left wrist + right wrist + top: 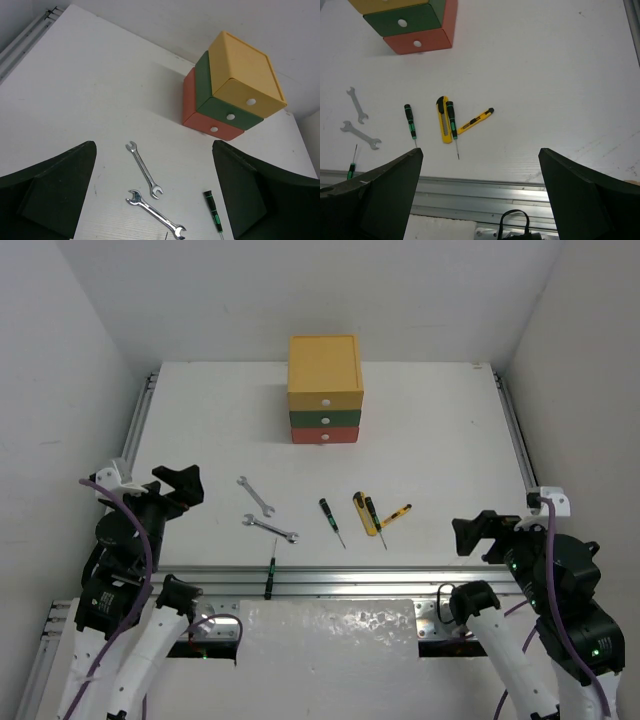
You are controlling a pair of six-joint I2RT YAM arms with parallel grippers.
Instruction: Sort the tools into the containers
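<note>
A stacked chest stands at the table's back middle: yellow drawer (324, 378) on top, green drawer (324, 418), red drawer (324, 435), all closed, each with a white knob. Two silver wrenches (256, 496) (270, 528) lie left of centre. Black screwdrivers with green marks lie at the middle (331, 521), by the yellow tools (375, 520), and on the front rail (270, 574). Two yellow-and-black cutters (363, 513) (396, 515) lie right of centre. My left gripper (185, 485) is open and empty at the left. My right gripper (478, 532) is open and empty at the right.
Metal rails run along the table's left (135, 425), right (515, 435) and front (320, 585) edges. White walls close in on three sides. In the left wrist view the wrenches (144, 169) lie between my fingers (55, 195), with the chest (230, 90) beyond.
</note>
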